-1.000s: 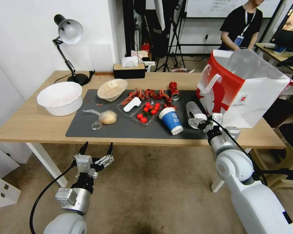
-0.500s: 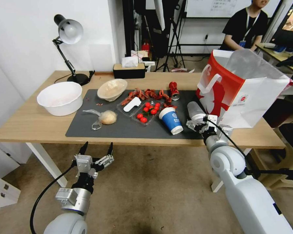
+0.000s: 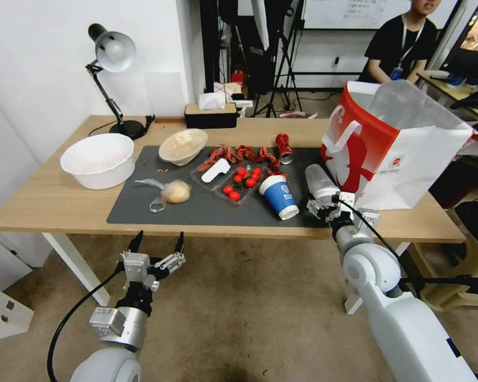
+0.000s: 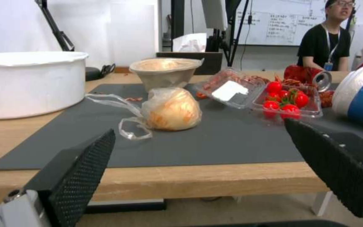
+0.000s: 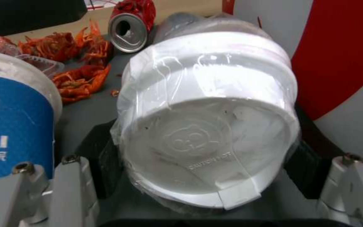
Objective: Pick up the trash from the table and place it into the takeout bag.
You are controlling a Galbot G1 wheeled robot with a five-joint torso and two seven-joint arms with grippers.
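Right wrist view showed our right gripper (image 5: 206, 176) positioned around the clear plastic cup (image 5: 206, 104) lying beside the takeout bag (image 3: 409, 138), while our left gripper (image 3: 156, 246) waited spread in front of the table (image 3: 48, 201).

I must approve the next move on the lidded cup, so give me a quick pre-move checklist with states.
1. Right gripper fingers flank the lidded cup: ok.
2. Firm grasp on cup: cannot tell.
3. Blue cup apart from lidded cup: ok, but close.
4. Takeout bag upright, mouth open: ok.
5. Left gripper open, in front of the table edge, out of the way: ok.
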